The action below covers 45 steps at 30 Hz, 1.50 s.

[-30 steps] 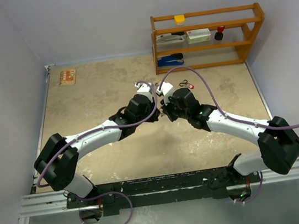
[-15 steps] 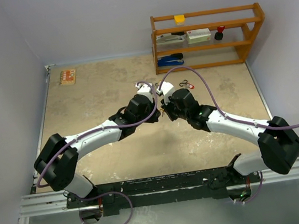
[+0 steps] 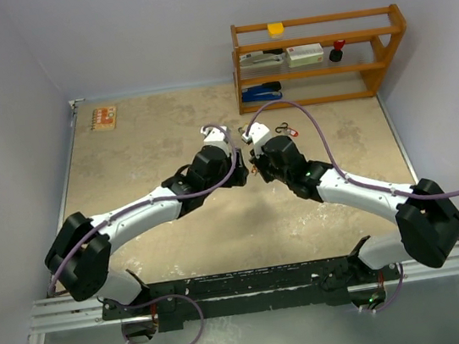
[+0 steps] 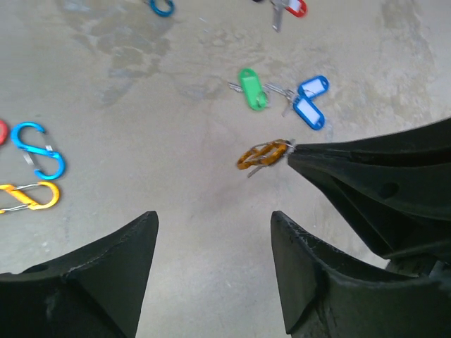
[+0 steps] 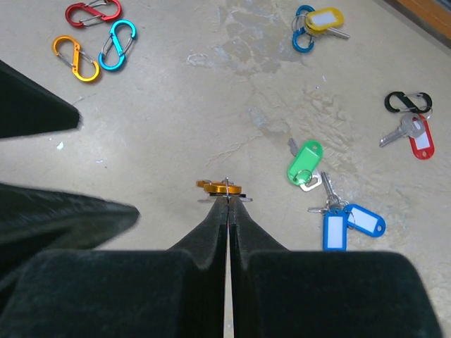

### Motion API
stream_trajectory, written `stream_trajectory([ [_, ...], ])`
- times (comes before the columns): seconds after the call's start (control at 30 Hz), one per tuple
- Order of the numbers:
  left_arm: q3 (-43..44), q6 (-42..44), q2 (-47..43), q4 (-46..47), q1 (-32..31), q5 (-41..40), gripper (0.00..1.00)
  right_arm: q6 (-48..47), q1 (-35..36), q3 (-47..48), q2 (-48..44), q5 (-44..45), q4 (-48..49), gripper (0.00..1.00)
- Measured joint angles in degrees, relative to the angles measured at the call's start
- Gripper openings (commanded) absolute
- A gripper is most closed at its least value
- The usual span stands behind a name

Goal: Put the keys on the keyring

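The right gripper [image 5: 227,200] is pressed fully closed on an orange clip [image 5: 221,187]. The left gripper [image 4: 211,225] is just beside it, spread wide and holding nothing. A green-tagged key [image 5: 304,163] and blue-tagged keys [image 5: 345,224] lie on the table [image 5: 176,127] just right of the right gripper's tips, with a red-tagged key [image 5: 414,134] farther right. The wooden shelf [image 3: 318,44], well beyond both grippers, holds a blue stapler [image 3: 261,92].

Left arm [image 3: 145,208]: reaching forward and inward; left gripper [image 4: 211,222] spread wide, nothing between its fingers. Right arm [image 3: 360,188]: mirrored reach; right gripper [image 5: 227,199] pressed closed, tips pinching an orange clip [image 5: 220,187], just ahead and right of the left's open jaws.
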Motion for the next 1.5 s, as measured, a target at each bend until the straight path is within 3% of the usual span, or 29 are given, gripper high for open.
stream_trajectory([
  [0.13, -0.66, -1.90, -3.21, -2.05, 0.09, -8.00, 0.73, 0.04, 0.00, 1.05, 0.37, 1.81, -0.92, 0.00],
  [0.33, -2.14, -5.49, -5.70, -3.50, 3.02, -14.71, 0.74, 0.26, -0.57, 8.98, 6.54, 7.13, -3.23, 0.00],
  [0.97, -5.40, -7.96, -6.73, -4.94, 7.63, -16.50, 0.74, 3.04, -7.19, 21.51, 24.76, 7.06, -4.31, 0.00],
  [1.0, -5.53, -7.98, -6.80, -4.92, 7.74, -16.48, 0.74, 3.17, -7.19, 21.68, 25.03, 6.86, -4.33, 0.05],
  [1.1, -5.86, -8.04, -6.80, -5.07, 8.07, -16.46, 0.74, 3.89, -7.19, 21.97, 25.24, 5.86, -4.46, 0.34],
  [1.13, -5.95, -8.07, -6.80, -5.01, 8.09, -16.44, 0.74, 4.26, -7.19, 22.08, 25.24, 5.70, -4.46, 0.38],
  [1.2, -6.08, -8.22, -6.80, -4.90, 8.17, -16.35, 0.74, 4.76, -7.19, 22.29, 25.24, 5.42, -4.42, 0.45],
  [1.5, -6.78, -9.03, -6.86, -4.92, 8.41, -16.28, 0.74, 6.16, -7.19, 21.22, 23.39, 4.57, -4.74, 0.53],
])
